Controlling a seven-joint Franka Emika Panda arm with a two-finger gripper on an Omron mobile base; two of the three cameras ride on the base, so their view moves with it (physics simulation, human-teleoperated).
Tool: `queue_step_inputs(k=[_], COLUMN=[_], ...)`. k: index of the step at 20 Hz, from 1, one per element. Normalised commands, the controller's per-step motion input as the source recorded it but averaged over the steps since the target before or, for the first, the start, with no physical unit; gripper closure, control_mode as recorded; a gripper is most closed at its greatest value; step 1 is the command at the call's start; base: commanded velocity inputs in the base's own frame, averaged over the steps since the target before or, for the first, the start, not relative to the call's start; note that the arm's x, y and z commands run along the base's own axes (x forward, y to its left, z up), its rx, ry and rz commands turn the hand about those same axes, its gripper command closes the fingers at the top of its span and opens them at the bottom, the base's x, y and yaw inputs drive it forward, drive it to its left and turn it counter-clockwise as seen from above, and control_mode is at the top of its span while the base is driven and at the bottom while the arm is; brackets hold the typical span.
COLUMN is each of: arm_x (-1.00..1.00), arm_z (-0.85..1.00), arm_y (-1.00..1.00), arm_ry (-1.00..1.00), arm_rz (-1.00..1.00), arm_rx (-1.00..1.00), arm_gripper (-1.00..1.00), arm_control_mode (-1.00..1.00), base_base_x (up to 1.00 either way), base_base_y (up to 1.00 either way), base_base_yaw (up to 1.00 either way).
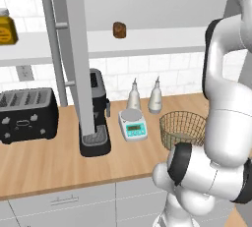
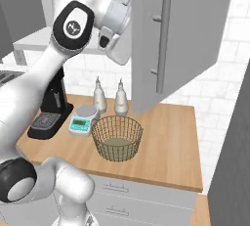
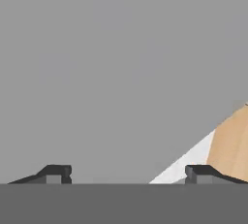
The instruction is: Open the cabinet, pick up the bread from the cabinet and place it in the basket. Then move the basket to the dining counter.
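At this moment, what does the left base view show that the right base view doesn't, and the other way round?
Left base view alone: the bread on the cabinet shelf, an amber jar at the shelf's far left, and the whole toaster. Right base view alone: the right cabinet door swung open with its bar handle facing the camera. Both share the basket, kitchen scale, two bottles and coffee machine on the wood worktop.
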Motion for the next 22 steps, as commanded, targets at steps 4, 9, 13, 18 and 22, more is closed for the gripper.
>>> queue_step_inputs(k=[4, 9, 13, 18, 22], arm_x=[0.04, 0.27, 0.01, -0.05, 0.0], arm_z=[-0.15, -0.22, -0.73, -0.44, -0.11], arm_y=[-0.94, -0.19, 0.97, 1.0, 1.0], arm_ry=[-0.35, -0.4, -0.54, -0.41, -0.11], arm_rz=[-0.19, -0.06, 0.0, 0.05, 0.15], arm_rx=[0.17, 0.16, 0.01, -0.02, -0.18], arm_gripper=[-1.0, -1.0, -1.0, -1.0, -1.0], arm_control_mode=[-1.0, -1.0, -1.0, -1.0, -1.0], base_base_x=[0.0, 0.0, 0.0, 0.0, 0.0], base_base_y=[0.0, 0.0, 0.0, 0.0, 0.0], base_base_yaw=[0.0, 0.0, 0.0, 0.0, 0.0])
